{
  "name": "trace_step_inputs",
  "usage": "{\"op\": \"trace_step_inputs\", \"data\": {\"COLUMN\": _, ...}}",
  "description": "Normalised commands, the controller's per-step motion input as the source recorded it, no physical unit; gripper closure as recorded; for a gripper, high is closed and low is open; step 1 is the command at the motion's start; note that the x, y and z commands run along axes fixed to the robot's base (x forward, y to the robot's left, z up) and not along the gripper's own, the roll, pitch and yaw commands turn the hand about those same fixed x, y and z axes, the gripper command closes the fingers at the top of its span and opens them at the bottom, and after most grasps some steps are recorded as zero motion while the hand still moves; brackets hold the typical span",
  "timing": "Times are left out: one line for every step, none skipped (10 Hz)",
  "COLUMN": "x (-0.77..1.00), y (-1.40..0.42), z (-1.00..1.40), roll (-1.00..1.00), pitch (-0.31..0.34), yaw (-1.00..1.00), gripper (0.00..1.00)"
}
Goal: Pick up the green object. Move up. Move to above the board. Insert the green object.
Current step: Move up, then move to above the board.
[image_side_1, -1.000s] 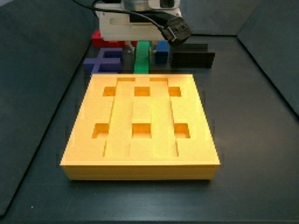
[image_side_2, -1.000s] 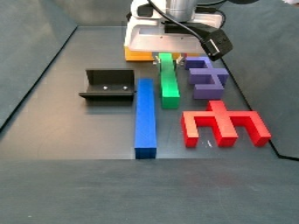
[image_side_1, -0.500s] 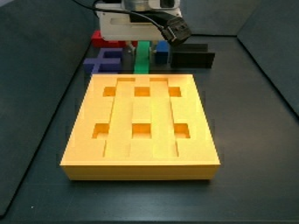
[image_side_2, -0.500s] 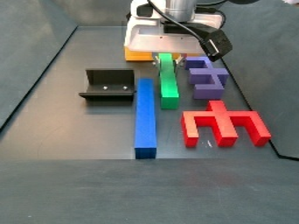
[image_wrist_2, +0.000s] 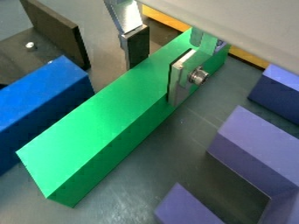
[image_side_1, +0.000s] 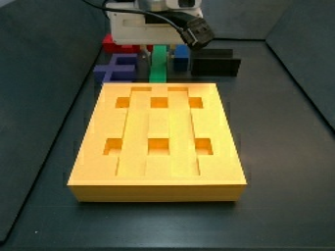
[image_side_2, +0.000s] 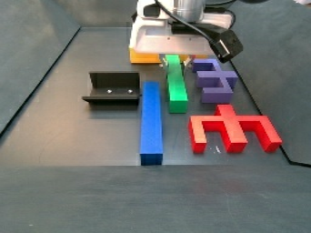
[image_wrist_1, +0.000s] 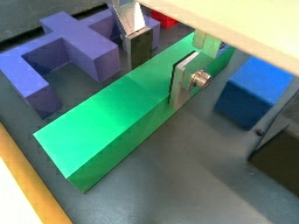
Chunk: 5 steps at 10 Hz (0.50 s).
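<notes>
Both wrist views: hand [image_wrist_1: 162, 59] [image_wrist_2: 158, 57] low over the dark surface [image_side_2: 73, 182], fingers straddling the middle of the green object [image_wrist_1: 131, 118] [image_wrist_2: 114, 116]. One silver finger [image_wrist_1: 187, 76] pressed flat against the bar's side; opposite finger [image_wrist_1: 132, 35] just beside the far side, contact there hard to judge. Cannot tell whether clenched on the bar or merely set around it. Green object lying flat on the surface, not lifted. Alongside it, a blue bar [image_wrist_2: 38, 94] on one flank, purple block [image_wrist_1: 65, 55] on the other, both apart from it.

Side view from the board end: board [image_side_1: 157, 142] large and yellow-orange in the foreground, grooves and square recesses facing up, all recesses bare. Behind it, green object [image_side_1: 157, 65] running away toward the hand's white body [image_side_1: 141, 26].

Side view from the opposite end: green object [image_side_2: 176, 84] between blue bar [image_side_2: 151, 121] and purple block [image_side_2: 214, 79], parallel to the blue bar. Red comb-shaped piece [image_side_2: 232, 128] nearer the camera. Black fixture [image_side_2: 113, 88] left of the blue bar. Hand [image_side_2: 174, 58] over the bar's middle.
</notes>
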Motion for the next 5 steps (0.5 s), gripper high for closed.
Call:
{"op": "trace_step_inputs", "data": {"x": 0.02, "y": -0.03, "z": 0.77, "roll": 0.00, "pitch": 0.020, "yaw": -0.01, "gripper": 1.00}}
{"op": "trace_step_inputs", "data": {"x": 0.00, "y": -0.02, "z": 0.61, "roll": 0.00, "pitch": 0.043, "yaw": -0.01, "gripper": 1.00}}
{"op": "trace_step_inputs", "data": {"x": 0.03, "y": -0.01, "z": 0.23, "roll": 0.01, "pitch": 0.015, "yaw": -0.01, "gripper": 1.00}}
{"op": "trace_step_inputs", "data": {"x": 0.00, "y": 0.00, "z": 1.40, "roll": 0.00, "pitch": 0.000, "yaw": 0.00, "gripper": 1.00}}
{"op": "trace_step_inputs", "data": {"x": -0.02, "y": 0.00, "z": 1.40, "roll": 0.00, "pitch": 0.025, "yaw": 0.00, "gripper": 1.00}}
